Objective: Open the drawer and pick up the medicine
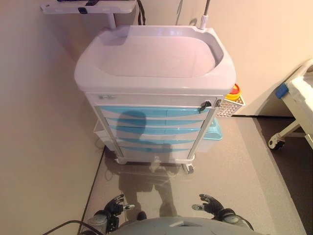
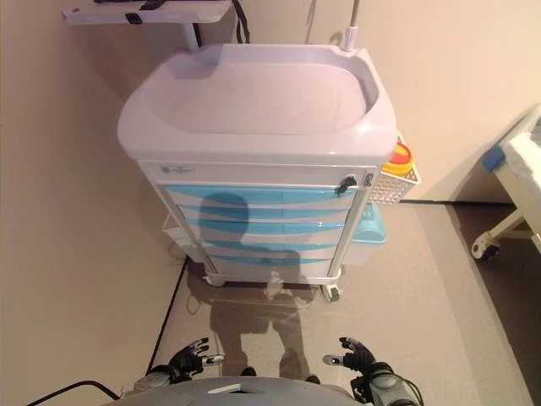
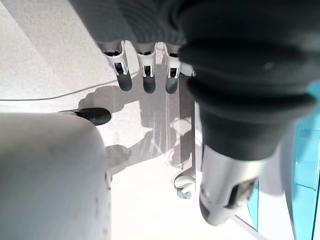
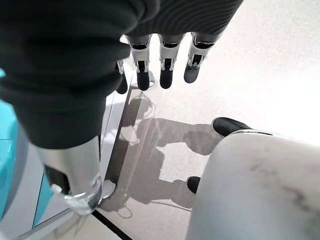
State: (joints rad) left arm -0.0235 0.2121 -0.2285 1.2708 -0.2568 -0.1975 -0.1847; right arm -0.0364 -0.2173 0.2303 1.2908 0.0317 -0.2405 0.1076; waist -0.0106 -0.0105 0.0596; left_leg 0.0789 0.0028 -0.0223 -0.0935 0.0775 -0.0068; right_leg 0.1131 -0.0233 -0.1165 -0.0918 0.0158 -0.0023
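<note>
Fingers [image 3: 144,75] relaxed, both hands low; cart [image 1: 156,73] drawers [image 1: 156,128] closed.

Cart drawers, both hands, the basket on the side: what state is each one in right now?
Cart drawers: all shut.
Cart top: bare.
Side basket: hanging on the cart, holding a yellow container.
Left hand: open, holding nothing, low by the body.
Right hand: open, holding nothing, low by the body.

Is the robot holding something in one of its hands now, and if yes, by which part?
Nothing is held. The left hand and the right hand are both open and empty, low in front of the cart, whose blue drawers are all closed.
</note>
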